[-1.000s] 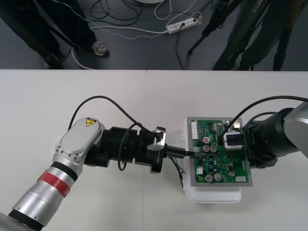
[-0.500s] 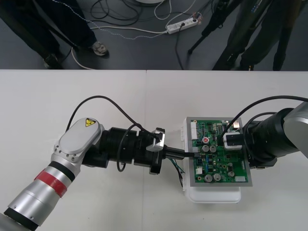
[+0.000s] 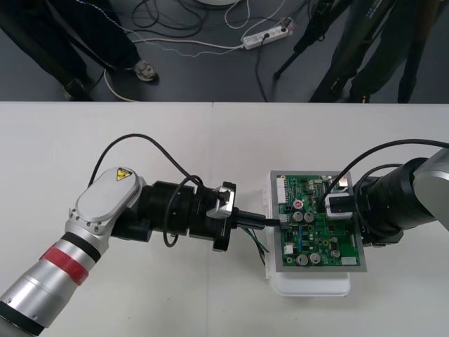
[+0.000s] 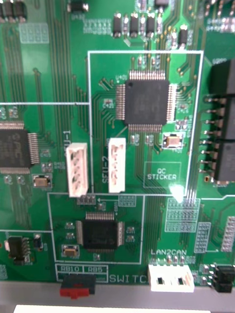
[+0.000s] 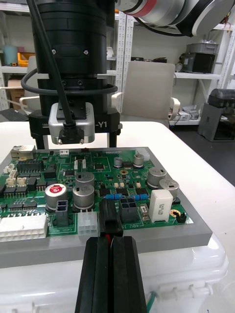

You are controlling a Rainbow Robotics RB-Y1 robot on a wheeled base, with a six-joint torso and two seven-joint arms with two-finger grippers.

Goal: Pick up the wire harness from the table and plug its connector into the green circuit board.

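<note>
The left gripper (image 5: 111, 243) is pinching the small black plug (image 5: 111, 221) of the thin-wired harness at the edge of the green circuit board (image 5: 122, 168). Pulling straight and level looks wisest. The right gripper (image 3: 338, 207) is lowered beside the board.

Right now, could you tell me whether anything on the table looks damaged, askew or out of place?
Nothing stands out. The green circuit board sits flat on its white base, the left gripper holds the harness's black plug at the board's edge, loose wires trail beside the base, and the right gripper is lowered beside the board.
</note>
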